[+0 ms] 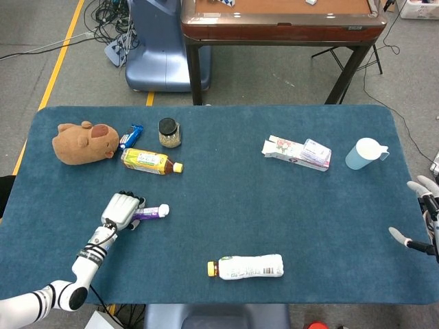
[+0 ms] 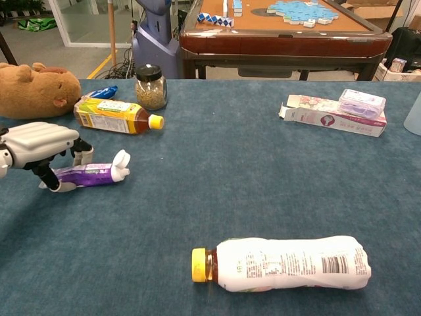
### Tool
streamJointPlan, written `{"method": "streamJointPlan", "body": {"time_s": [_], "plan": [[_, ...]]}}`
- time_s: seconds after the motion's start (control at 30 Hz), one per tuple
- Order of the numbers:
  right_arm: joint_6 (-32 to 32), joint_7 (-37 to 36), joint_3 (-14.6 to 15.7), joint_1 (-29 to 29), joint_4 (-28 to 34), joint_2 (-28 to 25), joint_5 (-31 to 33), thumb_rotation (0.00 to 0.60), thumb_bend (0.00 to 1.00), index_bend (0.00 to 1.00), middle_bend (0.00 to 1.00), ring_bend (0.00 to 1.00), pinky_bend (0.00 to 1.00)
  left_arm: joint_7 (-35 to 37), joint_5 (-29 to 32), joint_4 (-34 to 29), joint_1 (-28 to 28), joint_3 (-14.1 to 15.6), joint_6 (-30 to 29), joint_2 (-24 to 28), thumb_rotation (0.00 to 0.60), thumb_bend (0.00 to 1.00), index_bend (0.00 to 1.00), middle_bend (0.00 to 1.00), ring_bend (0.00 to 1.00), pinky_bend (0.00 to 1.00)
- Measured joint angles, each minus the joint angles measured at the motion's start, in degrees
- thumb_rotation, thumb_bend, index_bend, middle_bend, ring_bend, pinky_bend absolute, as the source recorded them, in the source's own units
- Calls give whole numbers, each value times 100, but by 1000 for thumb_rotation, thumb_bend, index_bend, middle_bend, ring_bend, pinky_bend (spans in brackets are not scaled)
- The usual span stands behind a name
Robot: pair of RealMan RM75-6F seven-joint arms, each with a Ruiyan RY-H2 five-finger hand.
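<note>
My left hand (image 2: 41, 143) arches over the purple tube (image 2: 89, 174) lying flat on the blue table (image 1: 226, 199), fingertips pinching its end. My right hand (image 1: 424, 219) hovers spread, holding nothing, at the table's edge.

Nine things on the blue table, two of them bottles.

Two bottles: an amber tea bottle (image 1: 151, 161) and a white-sleeved bottle (image 1: 246, 266). One each of the others: purple tube (image 1: 151, 213), capybara plush (image 1: 84, 142), blue wrapped snack (image 1: 130, 135), grain-filled jar (image 1: 169, 132), flat carton (image 1: 289, 152), clear plastic case (image 1: 316, 151), pale blue jug (image 1: 365, 153). Two robot hands: left hand (image 1: 122, 210), right hand (image 1: 422, 219).
</note>
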State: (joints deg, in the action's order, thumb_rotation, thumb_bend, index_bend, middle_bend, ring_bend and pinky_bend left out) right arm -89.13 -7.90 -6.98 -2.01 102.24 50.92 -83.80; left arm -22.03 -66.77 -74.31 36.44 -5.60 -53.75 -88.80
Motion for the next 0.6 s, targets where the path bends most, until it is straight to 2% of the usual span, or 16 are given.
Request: {"method": "streamJointPlan", "body": {"time_s": [0.2,0.37,0.6], "plan": [[-48,27,8,33,46,-17,-23,600,140,178,126,0,75,327,-122,188,2,-9,1,-71,600,253,526,574,367,280],[-72,69,15,45,102,-32,-63,600,140,178,126,0,75,787,-266,324,-2,-30,4,-95,600,335,580,633,421,280],[-39,192,8,-13,188,-70,-174,600,140,178,126,0,75,1661,-590,399,1,-81,-10,52,600,382,621,675,452,296]]}}
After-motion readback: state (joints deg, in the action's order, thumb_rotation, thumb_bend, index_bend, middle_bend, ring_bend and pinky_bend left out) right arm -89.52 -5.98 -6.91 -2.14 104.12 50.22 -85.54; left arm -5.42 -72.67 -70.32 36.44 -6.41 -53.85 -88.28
